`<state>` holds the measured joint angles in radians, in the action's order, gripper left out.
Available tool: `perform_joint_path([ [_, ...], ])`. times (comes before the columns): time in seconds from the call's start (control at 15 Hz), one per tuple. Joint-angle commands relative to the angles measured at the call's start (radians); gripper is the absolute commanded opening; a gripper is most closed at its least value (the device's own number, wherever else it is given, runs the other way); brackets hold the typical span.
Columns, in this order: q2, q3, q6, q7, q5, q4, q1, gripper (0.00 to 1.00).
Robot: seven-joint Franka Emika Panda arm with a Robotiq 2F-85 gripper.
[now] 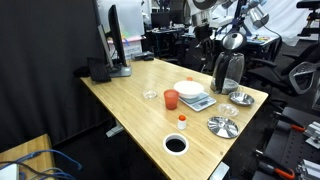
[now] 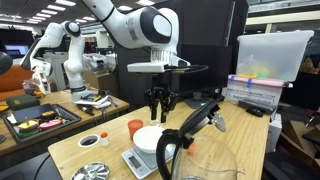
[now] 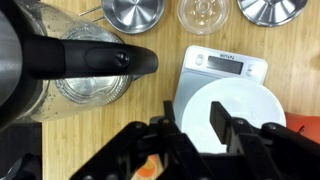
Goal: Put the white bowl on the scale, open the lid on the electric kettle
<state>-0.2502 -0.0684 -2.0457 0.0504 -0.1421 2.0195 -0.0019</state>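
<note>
Over the wooden table [image 1: 130, 100], near its cluttered end: gripper [image 2: 160, 108] hangs well above the white bowl [image 2: 150, 138], jaws apart, nothing held.

Bowl sits on the scale [image 3: 226, 66]. The wrist view shows it covering most of the platform, readout strip left bare. First half of the job looks done.

Kettle [image 1: 229, 70] stands just beside the scale, with its black handle [image 3: 90, 58] running down its side. Lid [image 3: 92, 90] stands tipped up above that handle. It looks open.

Risks from here:
- A sideways move to the kettle lower down could let a finger clip the bowl's rim and slide it off the scale. Staying at this height would avoid that.
- The handle sits below the raised lid. Fingers may catch the handle instead and rock or drag the kettle, which is tall and probably easy to tip.
- A kettle shoved toward the scale would knock the bowl.
- Orange cup [image 1: 171, 99] stands near the scale, and a wide swing of the wrist could sweep it.
- An off-centre press on the lid could slip off and leave it open.
</note>
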Motion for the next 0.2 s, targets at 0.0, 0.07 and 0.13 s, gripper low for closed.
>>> perform_joint_path([
  [0.0, 0.0, 0.012, 0.002, 0.002, -0.003, 0.0, -0.012, 0.44],
  [0.07, 0.0, 0.012, 0.002, 0.004, -0.003, 0.001, -0.013, 0.44],
  [0.13, 0.0, 0.012, 0.002, 0.005, -0.003, 0.001, -0.013, 0.44],
])
